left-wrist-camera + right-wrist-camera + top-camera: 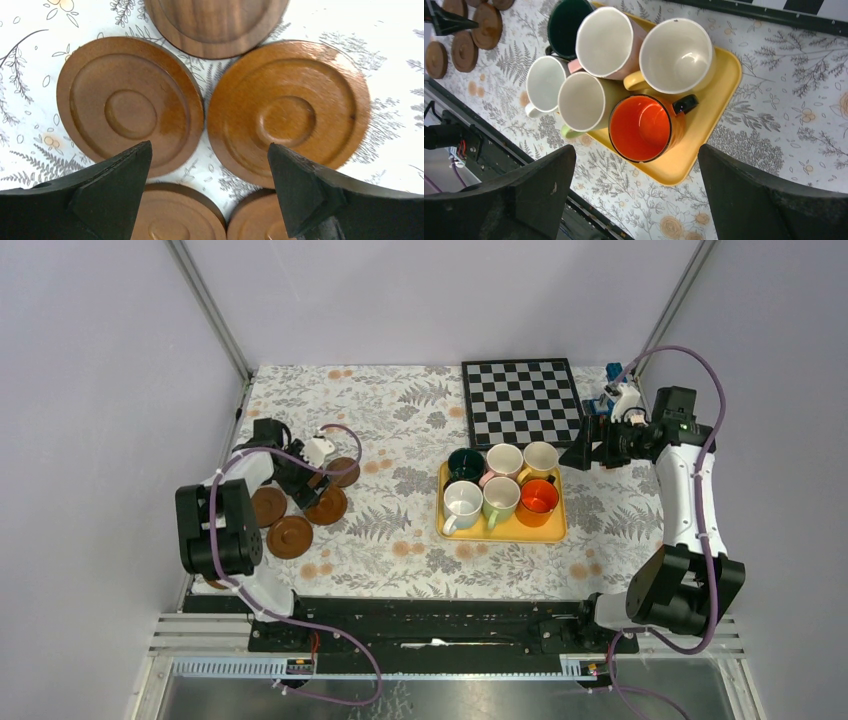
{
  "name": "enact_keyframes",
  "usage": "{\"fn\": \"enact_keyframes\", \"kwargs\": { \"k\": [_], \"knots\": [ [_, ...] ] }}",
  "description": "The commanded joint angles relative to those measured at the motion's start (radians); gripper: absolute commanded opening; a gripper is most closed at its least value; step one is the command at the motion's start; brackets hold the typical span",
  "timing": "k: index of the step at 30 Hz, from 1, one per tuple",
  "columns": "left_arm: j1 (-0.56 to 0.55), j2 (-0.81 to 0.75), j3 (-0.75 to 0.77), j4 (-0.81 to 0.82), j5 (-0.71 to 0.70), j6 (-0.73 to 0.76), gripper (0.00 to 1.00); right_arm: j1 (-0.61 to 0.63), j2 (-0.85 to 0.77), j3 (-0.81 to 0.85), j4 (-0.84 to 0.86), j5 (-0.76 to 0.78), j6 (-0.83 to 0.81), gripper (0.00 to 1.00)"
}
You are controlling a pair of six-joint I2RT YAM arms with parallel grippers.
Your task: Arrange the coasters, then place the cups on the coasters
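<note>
Several dark-brown coasters [290,537] lie clustered on the left of the table. My left gripper [312,478] hovers over them, open. In the left wrist view two coasters [130,105] [289,111] lie side by side beyond its fingertips, with others at the top and bottom edges; nothing sits between the fingers of the left gripper [210,160]. The cups stand packed on a yellow tray [553,532]: dark green [465,465], pink [504,460], cream-yellow [540,458], white [462,502], light green [500,498], orange [538,497]. My right gripper [583,452] hangs open just right of the tray, beside the cream-yellow cup, empty.
A checkerboard [520,400] lies at the back, behind the tray. The flowered cloth [400,420] covers the table between the coasters and the tray. The arm bases and a black rail [430,625] line the near edge.
</note>
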Motion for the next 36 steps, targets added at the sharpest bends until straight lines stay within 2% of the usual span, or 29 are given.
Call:
{"fn": "enact_keyframes", "kwargs": {
  "k": [1,10,15,22,29,36],
  "knots": [
    [0.002,0.076,0.077,0.066,-0.031,0.005,0.95,0.004,-0.053,-0.016,0.063,-0.077,0.055,1.0],
    [-0.01,0.157,0.105,0.06,-0.005,0.085,0.96,0.004,-0.039,-0.051,0.099,-0.109,0.079,1.0],
    [-0.017,0.195,0.166,-0.088,0.071,0.137,0.94,0.004,-0.03,-0.041,0.097,-0.096,0.073,1.0],
    [-0.01,0.208,0.171,-0.213,0.063,0.195,0.95,0.004,-0.026,-0.047,0.088,-0.089,0.052,1.0],
    [-0.009,0.261,0.195,-0.182,0.031,0.186,0.96,0.004,-0.027,-0.056,0.105,-0.089,0.06,1.0],
    [-0.034,0.323,0.276,-0.149,0.028,0.15,0.87,0.003,-0.045,-0.09,0.128,-0.074,0.063,1.0]
  ]
}}
